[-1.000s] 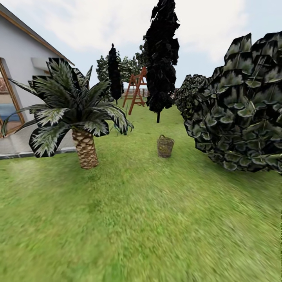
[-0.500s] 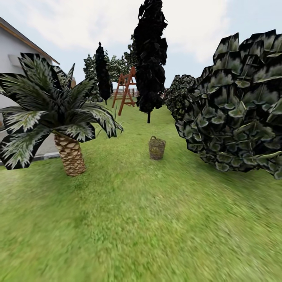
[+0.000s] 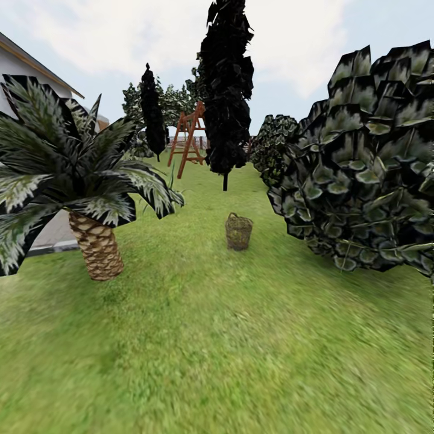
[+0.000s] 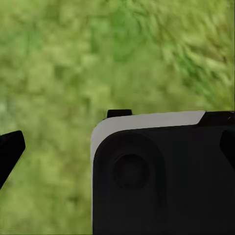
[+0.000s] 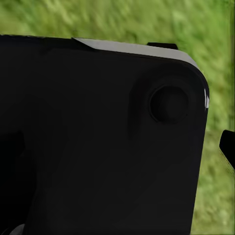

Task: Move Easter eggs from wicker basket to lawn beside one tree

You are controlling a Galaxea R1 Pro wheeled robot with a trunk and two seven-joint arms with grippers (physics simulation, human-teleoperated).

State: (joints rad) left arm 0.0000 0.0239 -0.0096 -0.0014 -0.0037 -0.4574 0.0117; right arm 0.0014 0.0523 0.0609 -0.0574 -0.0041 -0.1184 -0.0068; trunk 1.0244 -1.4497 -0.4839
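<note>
The wicker basket (image 3: 239, 231) stands upright on the lawn (image 3: 217, 337), some way ahead in the middle of the head view. The Easter eggs are hidden from here; the basket's inside cannot be seen. A tree (image 3: 361, 163) with a low crown of dark blocky, pale-edged leaves fills the right side, its trunk hidden. My left gripper (image 4: 119, 147) hangs over blurred grass, open, with one fingertip at each edge of its view. My right gripper (image 5: 117, 147) shows one fingertip (image 5: 227, 149) at the picture's edge, so it looks open and holds nothing.
A short palm (image 3: 96, 247) stands left of the way to the basket. A tall black-leaved tree (image 3: 226, 90) rises behind the basket, with a red-brown playset (image 3: 188, 138) further back. The white house (image 3: 24, 66) is at far left. My dark body (image 4: 161, 181) blocks part of both wrist views.
The camera has moved forward and swung slightly right: the palm slid left and grew, the basket drifted a little left and lower. Nothing on the lawn has moved.
</note>
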